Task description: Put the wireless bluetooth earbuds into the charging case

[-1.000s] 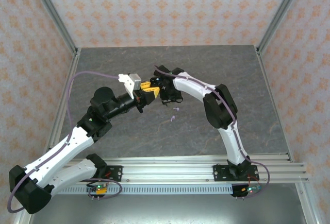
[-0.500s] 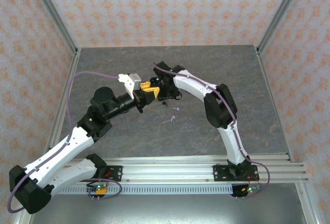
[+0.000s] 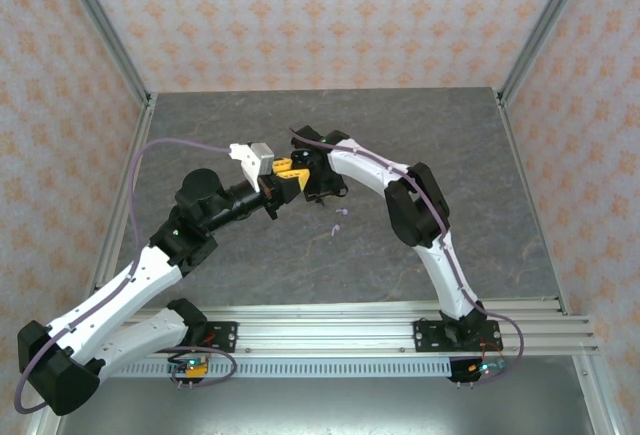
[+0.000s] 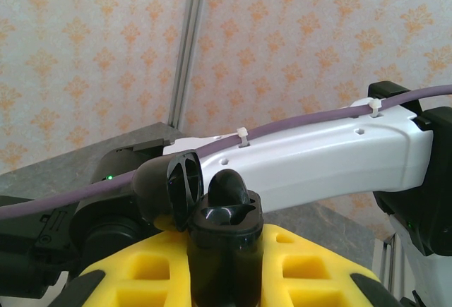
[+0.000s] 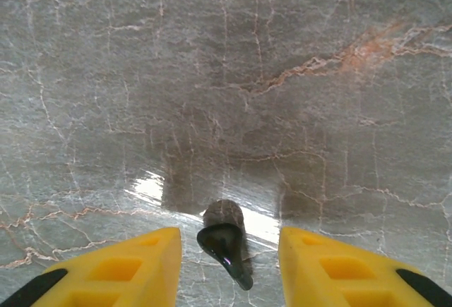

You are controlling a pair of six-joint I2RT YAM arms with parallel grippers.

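— As viewed from above, where were the claws found?
— The left claw and right claw were seen tip to tip over the desk, with two lilac earbuds seen lying nearby.
— And from the left wrist?
— The black charging case, lid raised, was clamped upright between the yellow fingers.
— From the right wrist?
— That claw's fingers were held apart. A black earbud was seen between them, ungripped.
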